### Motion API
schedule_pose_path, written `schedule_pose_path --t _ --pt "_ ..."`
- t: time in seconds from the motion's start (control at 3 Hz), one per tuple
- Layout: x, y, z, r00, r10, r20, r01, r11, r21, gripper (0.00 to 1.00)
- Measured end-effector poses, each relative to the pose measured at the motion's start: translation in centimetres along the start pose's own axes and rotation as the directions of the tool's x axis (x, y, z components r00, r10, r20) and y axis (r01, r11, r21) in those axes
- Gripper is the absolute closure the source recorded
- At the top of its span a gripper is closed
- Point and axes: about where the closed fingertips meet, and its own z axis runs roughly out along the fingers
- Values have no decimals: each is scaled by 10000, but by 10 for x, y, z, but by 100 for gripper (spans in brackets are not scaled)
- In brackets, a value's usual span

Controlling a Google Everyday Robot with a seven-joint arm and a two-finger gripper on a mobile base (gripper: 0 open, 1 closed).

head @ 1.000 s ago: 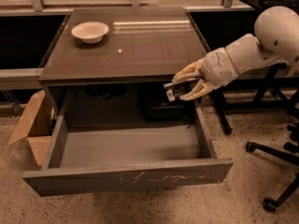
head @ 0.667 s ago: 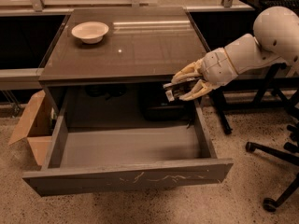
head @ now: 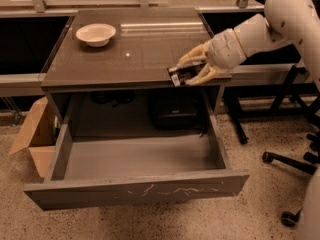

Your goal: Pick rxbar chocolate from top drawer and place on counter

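Camera view: my gripper (head: 189, 73) is at the counter's (head: 135, 56) front right edge, jaws pinching the snack bar (head: 176, 76). The drawer (head: 140, 191) stands open below. I judge the placing step is in hand; the next move calls for lowering the bar flat and releasing it.

1 camera, high off the front edge of the counter (head: 125, 59), faces its far edge; the gripper (head: 189, 72) clasps the rxbar chocolate (head: 176, 77) at the front-right corner.

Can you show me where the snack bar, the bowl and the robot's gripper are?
bar (head: 176, 77): camera view, its exposed left end.
bowl (head: 96, 34): camera view, its hollow middle.
gripper (head: 185, 74): camera view, midway between its fingers (head: 194, 57), holding the bar at the counter's (head: 125, 59) right edge.
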Motion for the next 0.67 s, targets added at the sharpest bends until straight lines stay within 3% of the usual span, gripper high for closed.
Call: schedule_pose_path --t 0.33,0.67 --pt "9 -40 -3 9997 -239 43 236 9978 622 100" --pt "20 -64 -1 9999 -1 120 -14 9920 1260 100"
